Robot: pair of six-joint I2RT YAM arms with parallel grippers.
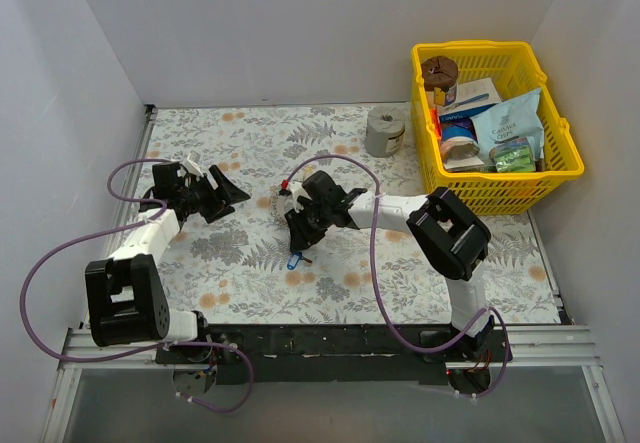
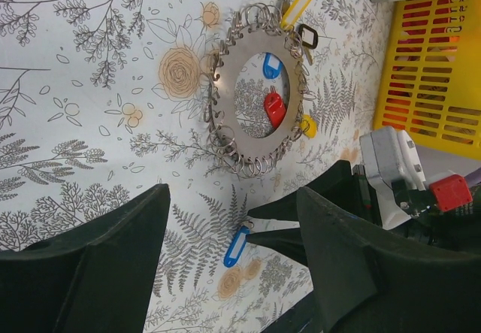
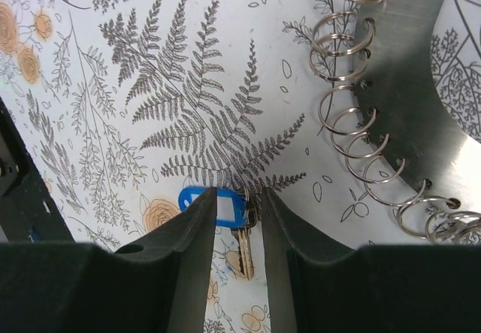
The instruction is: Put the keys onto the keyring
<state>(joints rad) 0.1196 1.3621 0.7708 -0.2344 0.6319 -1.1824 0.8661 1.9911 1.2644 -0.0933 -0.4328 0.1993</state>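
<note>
While the floral table carries everything, the keyring lies flat near its centre. In the top view, the left gripper gapes wide and empty at the ring's nine o'clock. The right gripper, nearly closed, straddles the blue key at the ring's five o'clock.

Bare table left of keyring; roll, basket far right.
</note>
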